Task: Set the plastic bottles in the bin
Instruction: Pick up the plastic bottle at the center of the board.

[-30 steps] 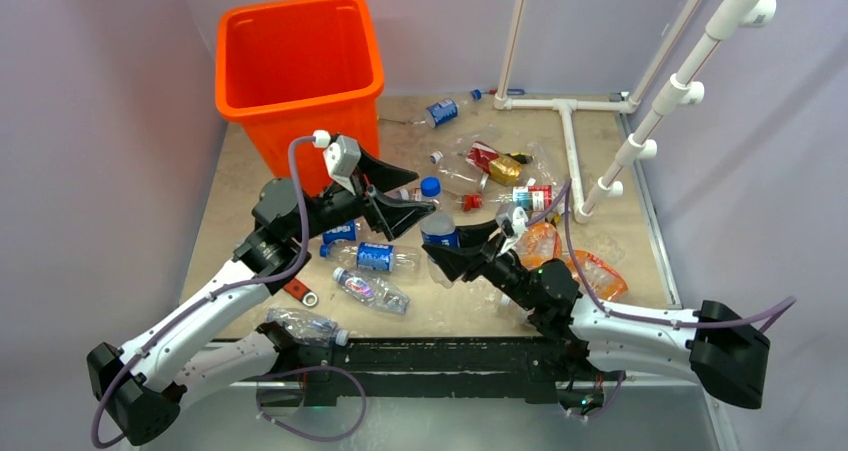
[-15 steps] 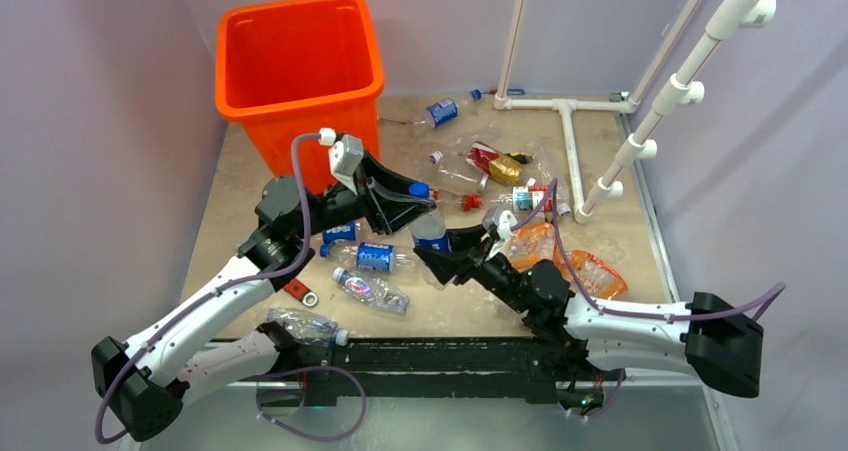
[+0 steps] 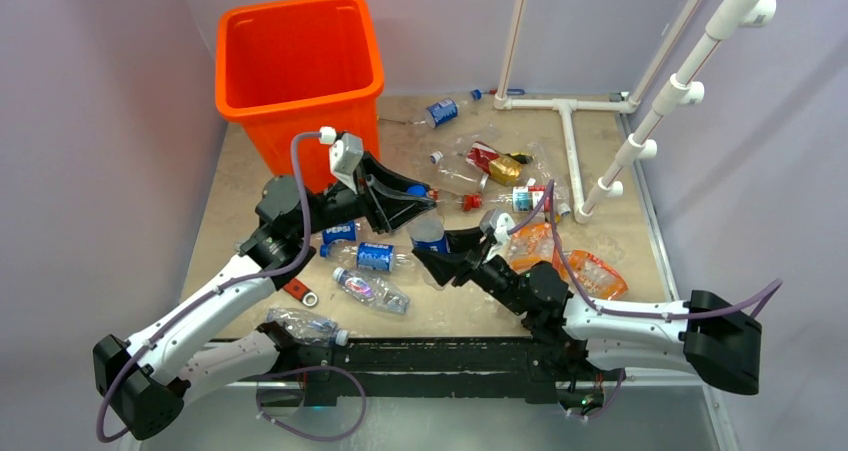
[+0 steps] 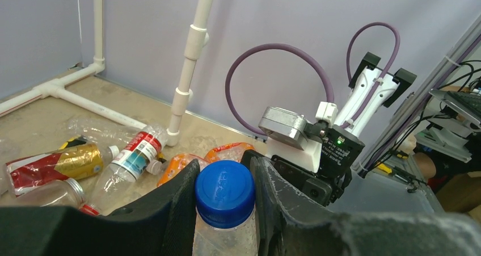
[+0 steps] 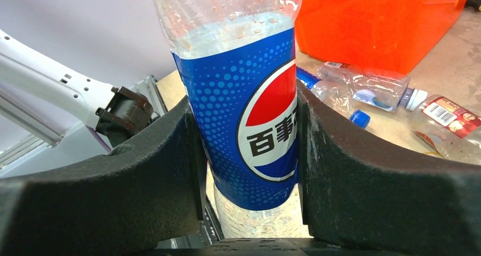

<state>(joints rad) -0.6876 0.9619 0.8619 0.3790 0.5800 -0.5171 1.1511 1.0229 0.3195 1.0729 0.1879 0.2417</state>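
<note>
So both arms are on the same Pepsi bottle [image 5: 249, 125] right now, near the middle of the table [image 3: 230, 221]. The right gripper [image 5: 244, 108] is squeezing it around the label, and the left gripper [image 4: 224, 173] is pinching the blue cap [image 4: 224, 193]. The long axis is running from right's fingers up into left's. The bin [image 3: 300, 104] is sitting back-left, much nearer the left arm. A second ago left's fingers were spread and off the cap; now they're closed on it.
</note>
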